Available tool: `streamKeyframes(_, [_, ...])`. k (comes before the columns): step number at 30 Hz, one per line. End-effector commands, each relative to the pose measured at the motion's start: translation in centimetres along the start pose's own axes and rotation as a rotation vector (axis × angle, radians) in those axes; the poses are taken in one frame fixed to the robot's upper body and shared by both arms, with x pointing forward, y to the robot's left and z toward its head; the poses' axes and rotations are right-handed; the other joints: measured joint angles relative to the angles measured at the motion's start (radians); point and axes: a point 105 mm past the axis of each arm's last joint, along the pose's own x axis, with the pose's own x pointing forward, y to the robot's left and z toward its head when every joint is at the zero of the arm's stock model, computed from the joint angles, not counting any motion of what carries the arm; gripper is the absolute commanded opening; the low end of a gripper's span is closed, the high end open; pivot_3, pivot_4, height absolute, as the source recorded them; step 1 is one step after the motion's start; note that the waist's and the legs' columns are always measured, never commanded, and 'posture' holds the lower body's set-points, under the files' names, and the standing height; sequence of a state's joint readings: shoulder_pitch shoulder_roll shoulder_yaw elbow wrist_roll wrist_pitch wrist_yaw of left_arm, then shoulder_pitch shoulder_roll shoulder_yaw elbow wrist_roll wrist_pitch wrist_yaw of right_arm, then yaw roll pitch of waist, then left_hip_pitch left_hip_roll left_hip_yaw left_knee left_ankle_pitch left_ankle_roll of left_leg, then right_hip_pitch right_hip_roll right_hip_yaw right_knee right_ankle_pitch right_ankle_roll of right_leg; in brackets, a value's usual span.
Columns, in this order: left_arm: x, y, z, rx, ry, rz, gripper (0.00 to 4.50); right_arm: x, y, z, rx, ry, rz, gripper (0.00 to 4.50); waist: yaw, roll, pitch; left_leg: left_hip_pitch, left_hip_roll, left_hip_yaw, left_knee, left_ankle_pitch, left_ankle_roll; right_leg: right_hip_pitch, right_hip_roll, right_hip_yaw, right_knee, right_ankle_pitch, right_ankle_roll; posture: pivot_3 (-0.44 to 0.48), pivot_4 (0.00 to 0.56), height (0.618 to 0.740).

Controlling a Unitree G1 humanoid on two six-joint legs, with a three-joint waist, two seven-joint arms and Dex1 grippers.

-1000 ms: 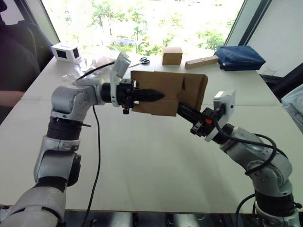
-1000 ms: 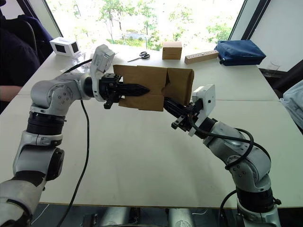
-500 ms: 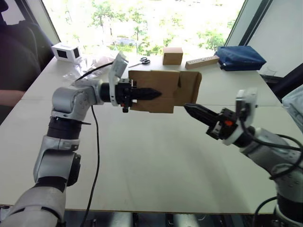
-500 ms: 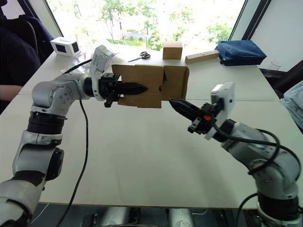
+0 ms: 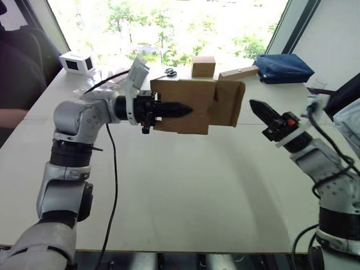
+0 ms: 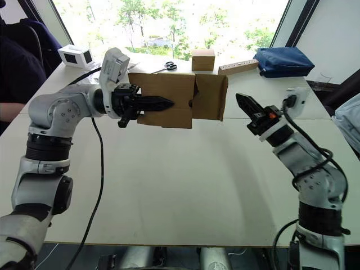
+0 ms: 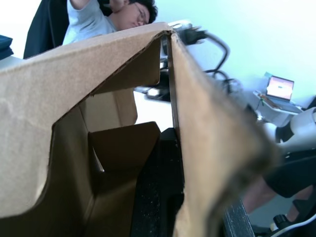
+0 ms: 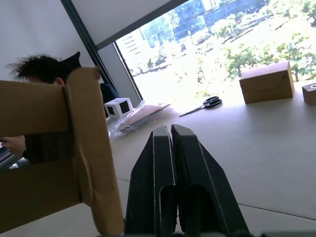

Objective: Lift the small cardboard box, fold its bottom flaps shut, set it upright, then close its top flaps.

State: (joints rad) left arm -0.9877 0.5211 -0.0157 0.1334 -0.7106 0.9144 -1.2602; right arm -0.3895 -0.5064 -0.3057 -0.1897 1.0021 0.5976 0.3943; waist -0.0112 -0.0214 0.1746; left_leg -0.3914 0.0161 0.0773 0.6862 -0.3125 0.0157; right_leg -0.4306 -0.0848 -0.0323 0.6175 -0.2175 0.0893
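Small cardboard box (image 5: pixel 194 106) is hanging in the air at upper centre of the head view, lying sideways, above the table (image 5: pixel 185 185). Left gripper (image 5: pixel 183 109) is clamping the box wall, one finger inside. Right gripper (image 5: pixel 260 108) is sitting right of centre, fingers pressed together, empty, near the end flaps (image 5: pixel 229 103) without touching.

Two silver-grey jointed arms with black joint bands and black cables. Tapered black two-finger left gripper (image 5: pixel 179 109) and right gripper (image 5: pixel 259 108); white wrist camera housings.

bright backlit window (image 5: pixel 169 28), glare, soft shadows
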Motion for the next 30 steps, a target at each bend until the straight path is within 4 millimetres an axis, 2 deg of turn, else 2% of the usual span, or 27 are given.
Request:
streamKeyframes(1, [-0.1, -0.8, 1.4, 0.049, -0.03, -0.014, 0.0, 1.2, 1.6, 0.8, 0.011, -0.062, 0.086, 0.09, 0.0, 0.0, 0.0, 0.0, 0.0, 0.0, 0.0, 0.0, 0.0, 0.0, 0.0, 0.0, 0.0, 0.0, 0.0, 0.0, 0.15, 0.74])
streamKeyframes(8, [-0.2, -0.4, 1.5, 0.048, -0.036, 0.004, 0.0, 1.8, 3.4, 0.9, 0.076, -0.1, 0.147, 0.09, 0.0, 0.0, 0.0, 0.0, 0.0, 0.0, 0.0, 0.0, 0.0, 0.0, -0.001, 0.0, 0.0, 0.0, 0.001, 0.0, 0.15, 0.74])
streamKeyframes(13, [-0.4, 0.7, 1.6, 0.042, -0.048, 0.039, 0.0, 1.2, 5.8, 0.7, 0.154, -0.112, 0.229, 0.09, 0.0, 0.0, 0.0, 0.0, 0.0, 0.0, 0.0, 0.0, 0.0, 0.0, -0.001, 0.0, 0.0, 0.0, 0.001, 0.0, 0.15, 0.74])
streamKeyframes(23, [-0.2, 0.0, 1.5, 0.028, -0.048, 0.006, 0.0, 0.9, 6.4, -0.1, 0.233, -0.141, 0.23, 0.09, -0.001, 0.0, 0.0, 0.0, 0.0, 0.0, 0.0, 0.0, 0.0, 0.0, -0.001, 0.0, 0.0, 0.001, 0.001, 0.0, 0.15, 0.74])
streamKeyframes(24, [-0.3, 0.0, 1.5, 0.028, -0.048, 0.005, 0.0, 0.9, 6.5, -0.1, 0.241, -0.145, 0.233, 0.57, -0.001, 0.0, 0.0, 0.0, 0.0, 0.0, 0.0, 0.0, 0.0, 0.0, -0.001, 0.0, 0.0, 0.001, 0.001, 0.0, 0.15, 0.74])
streamKeyframes(25, [-0.3, -0.1, 1.5, 0.028, -0.049, 0.004, 0.0, 0.9, 6.6, -0.2, 0.25, -0.15, 0.234, 0.8, -0.001, 0.0, 0.0, 0.0, 0.0, 0.0, 0.0, 0.0, 0.0, 0.0, -0.001, 0.0, 0.0, 0.001, 0.001, 0.0, 0.15, 0.74])
streamKeyframes(28, [-0.2, -0.2, 1.6, 0.028, -0.053, 0.001, 0.0, 1.0, 6.6, 0.0, 0.287, -0.179, 0.232, 1.86, -0.001, 0.0, 0.0, 0.0, 0.0, 0.0, 0.0, 0.0, 0.0, 0.0, -0.001, 0.0, 0.0, 0.001, 0.001, 0.0, 0.15, 0.74])
streamKeyframes(30, [-0.2, -0.1, 1.7, 0.027, -0.057, 0.002, 0.0, 1.1, 6.6, 0.1, 0.309, -0.196, 0.233, 1.86, -0.001, 0.0, 0.0, 0.0, 0.0, 0.0, 0.0, 0.0, 0.0, 0.0, -0.001, 0.0, 0.0, 0.001, 0.001, 0.0, 0.15, 0.74])
